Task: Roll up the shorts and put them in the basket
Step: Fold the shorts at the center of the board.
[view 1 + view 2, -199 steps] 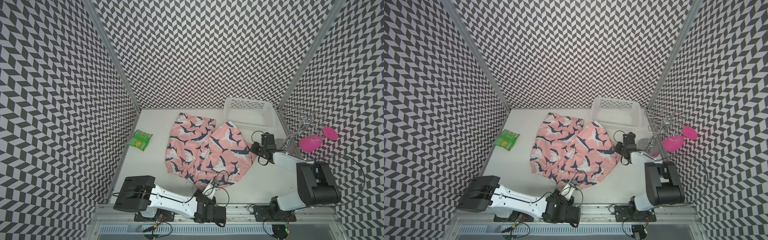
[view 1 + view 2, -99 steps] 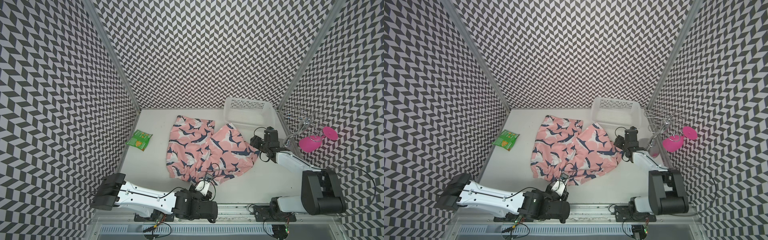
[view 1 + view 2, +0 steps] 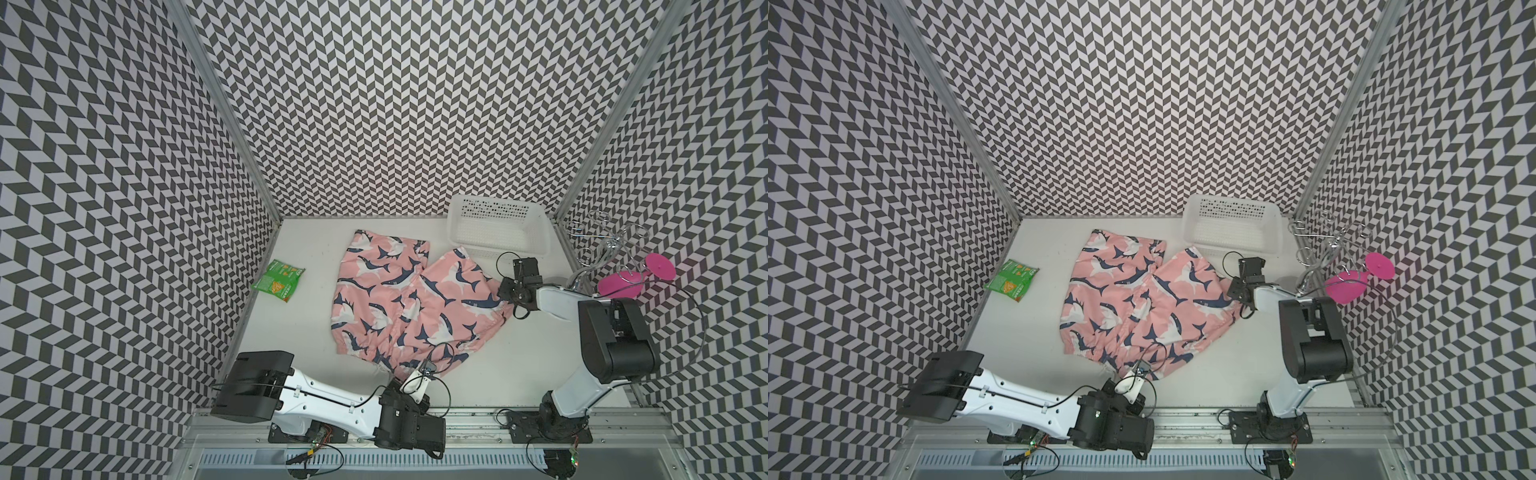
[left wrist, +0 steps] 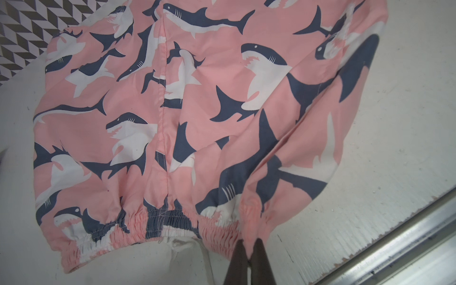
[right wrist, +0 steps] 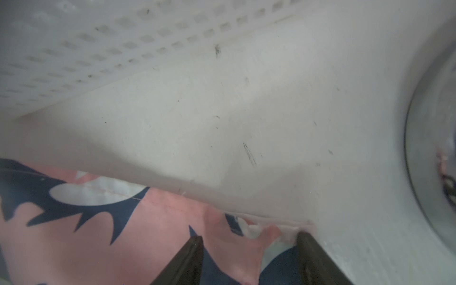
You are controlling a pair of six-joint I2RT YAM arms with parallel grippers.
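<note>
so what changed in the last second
The right gripper opened and let go of the shorts at their edge; its jaws now straddle it. The left gripper stays shut on the waistband. Shorts, green packet and basket lie about where they were.

one pair of shorts (image 3: 407,303); one white perforated basket (image 3: 494,212); one green snack packet (image 3: 279,280); one wire stand (image 3: 602,245); one pink stemmed glass (image 3: 619,284); two robot arms: the left arm (image 3: 328,401), the right arm (image 3: 557,297); one white table (image 3: 299,332)
</note>
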